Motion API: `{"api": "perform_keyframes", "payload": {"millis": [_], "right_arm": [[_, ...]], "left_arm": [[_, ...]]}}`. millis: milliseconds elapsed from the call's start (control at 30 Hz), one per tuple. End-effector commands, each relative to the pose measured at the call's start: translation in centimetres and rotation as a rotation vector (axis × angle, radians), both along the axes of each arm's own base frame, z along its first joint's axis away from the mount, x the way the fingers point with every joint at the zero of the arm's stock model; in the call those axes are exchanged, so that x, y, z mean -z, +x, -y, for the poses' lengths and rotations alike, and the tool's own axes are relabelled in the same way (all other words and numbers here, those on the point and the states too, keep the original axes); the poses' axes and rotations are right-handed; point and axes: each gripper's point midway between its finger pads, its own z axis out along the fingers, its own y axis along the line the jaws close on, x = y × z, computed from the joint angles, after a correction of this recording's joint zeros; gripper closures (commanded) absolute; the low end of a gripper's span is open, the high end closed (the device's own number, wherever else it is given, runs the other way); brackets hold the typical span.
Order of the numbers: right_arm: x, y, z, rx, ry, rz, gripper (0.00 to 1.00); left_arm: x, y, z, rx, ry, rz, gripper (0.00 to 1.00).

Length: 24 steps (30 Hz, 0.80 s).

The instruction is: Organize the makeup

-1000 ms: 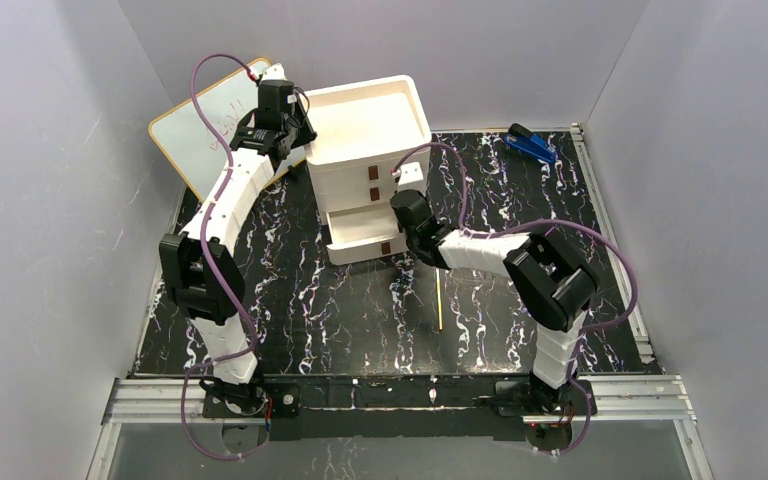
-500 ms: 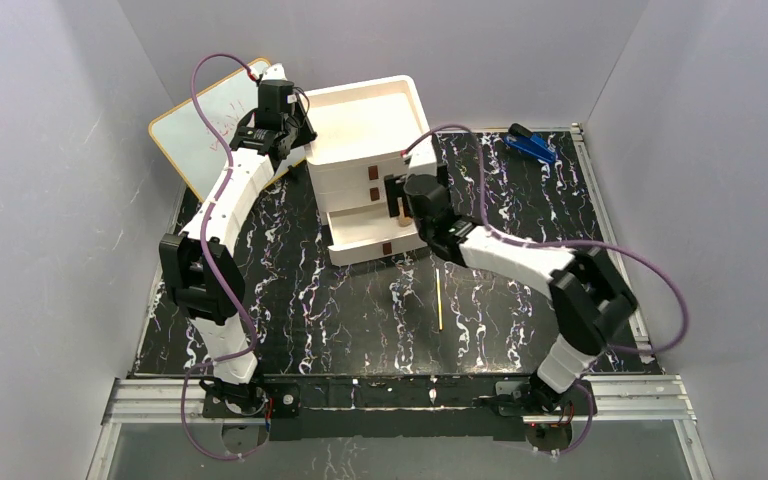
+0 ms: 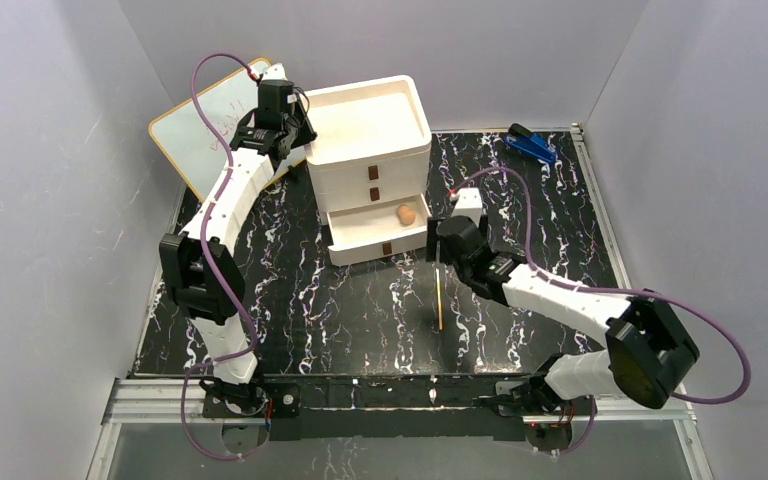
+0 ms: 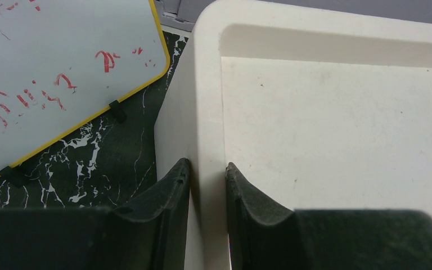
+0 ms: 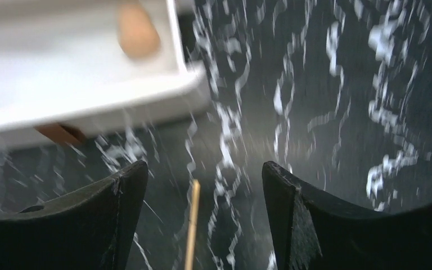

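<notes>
Black marbled tabletop (image 3: 360, 310), grey walls (image 3: 50, 200); left gripper (image 4: 207, 169) tight on drawer-box rim (image 4: 208, 112), right gripper (image 5: 203, 169) wide.

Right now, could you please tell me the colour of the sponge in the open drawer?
Tan: the sponge shows best in the right wrist view.

The drawer box (image 3: 370, 120) stands at the far edge of the table (image 3: 360, 320), left of centre. Its lowest drawer (image 3: 360, 228) is pulled out toward the near edge. The sponge (image 3: 406, 214) lies in the drawer's right end. The stick (image 3: 439, 300) lies on the table before the drawer's right corner. The clip (image 3: 531, 145) lies near the far right corner. The board (image 3: 200, 130) leans left of the box.
</notes>
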Motion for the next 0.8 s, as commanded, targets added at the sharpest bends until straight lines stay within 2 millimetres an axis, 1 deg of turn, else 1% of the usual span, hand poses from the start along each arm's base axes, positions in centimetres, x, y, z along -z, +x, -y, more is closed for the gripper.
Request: {"api": "perform_keyframes", "payload": {"millis": [0,133,233,333,467,667,700,767], "right_arm": [[5.6,-3.3,1.4,0.061,0.011,-0.208,0.20],[7.7,-4.3,1.4,0.061,-0.010,-0.292,0.28],[8.7,-4.5,1.1,0.056,-0.019,-0.323,0.32],[9.5,-4.8,0.5,0.033,-0.004,-0.353,0.34],[11.0,-5.3,-0.3,0.016,-0.001,-0.399,0.40],[12.0,-6.5,-1.1,0.002,-0.067,-0.425,0.40],[12.1,-6.7,-1.2,0.004,-0.086,-0.426,0.42],[12.5,-7.1,-1.3,0.007,-0.120,-0.437,0.49]], "left_arm": [[6.0,-3.9,0.5,0.066,0.027,-0.255,1.00],[6.1,-3.8,0.5,0.069,0.030,-0.258,1.00],[6.1,-3.9,0.5,0.069,0.032,-0.259,1.00],[6.0,-4.0,0.3,0.070,0.042,-0.258,1.00],[6.0,-4.2,0.1,0.068,0.052,-0.258,1.00],[5.9,-4.2,0.3,0.076,0.045,-0.258,1.00],[5.8,-4.2,0.3,0.075,0.043,-0.255,1.00],[5.7,-4.2,0.3,0.077,0.041,-0.255,1.00]]}}
